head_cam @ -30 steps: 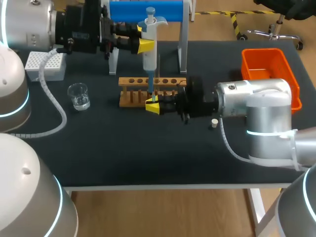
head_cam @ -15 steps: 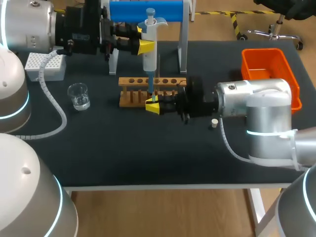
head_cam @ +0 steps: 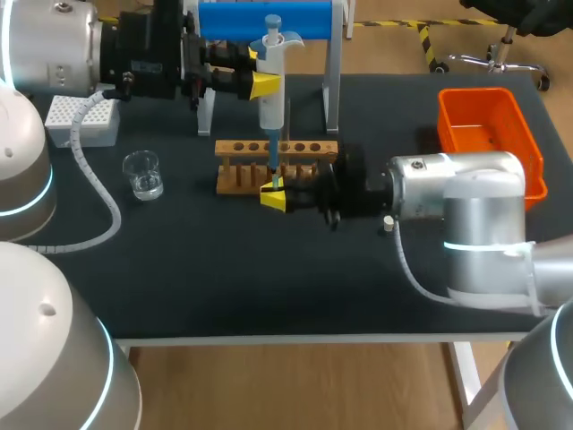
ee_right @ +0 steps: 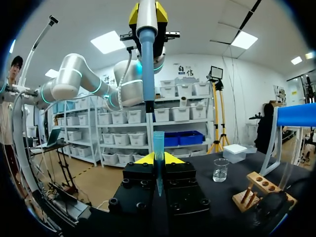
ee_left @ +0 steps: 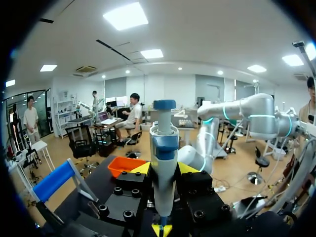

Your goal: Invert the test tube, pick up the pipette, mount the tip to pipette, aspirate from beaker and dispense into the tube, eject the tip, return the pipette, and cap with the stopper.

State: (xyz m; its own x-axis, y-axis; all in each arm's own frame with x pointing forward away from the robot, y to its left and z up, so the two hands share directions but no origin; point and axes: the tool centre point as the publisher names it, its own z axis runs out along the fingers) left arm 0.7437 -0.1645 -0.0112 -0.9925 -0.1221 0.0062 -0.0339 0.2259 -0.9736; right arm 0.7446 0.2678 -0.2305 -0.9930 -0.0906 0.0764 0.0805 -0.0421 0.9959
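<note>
The dark bench (head_cam: 269, 287) carries everything. My left arm (head_cam: 54, 45) comes in from the far left corner. Its tool (head_cam: 260, 68) is clenched on the pipette (head_cam: 271, 112), which it holds upright in front of the blue stand (head_cam: 264, 18). My right arm (head_cam: 466, 206) lies across the bench from the right. Its tool (head_cam: 274, 193) sits just in front of the wooden rack (head_cam: 242, 170), directly under the pipette.

The orange bin (head_cam: 488, 125) stands at the far right, well apart from the rest. The white tip box (head_cam: 82, 118) sits at the far left, under the left arm. The beaker (head_cam: 142, 174), with clear liquid in it, stands between the tip box and the rack, touching neither.

In the right wrist view a blue pipette tip stands upright, mouth up, gripped between the right tool's yellow fingertips (ee_right: 170, 158). The pipette's bare nozzle hangs at the tip's mouth. Whether it has entered the tip is hard to tell from this angle.

The small pale stopper (head_cam: 389, 223) lies on the bench just beside the right arm's wrist.
</note>
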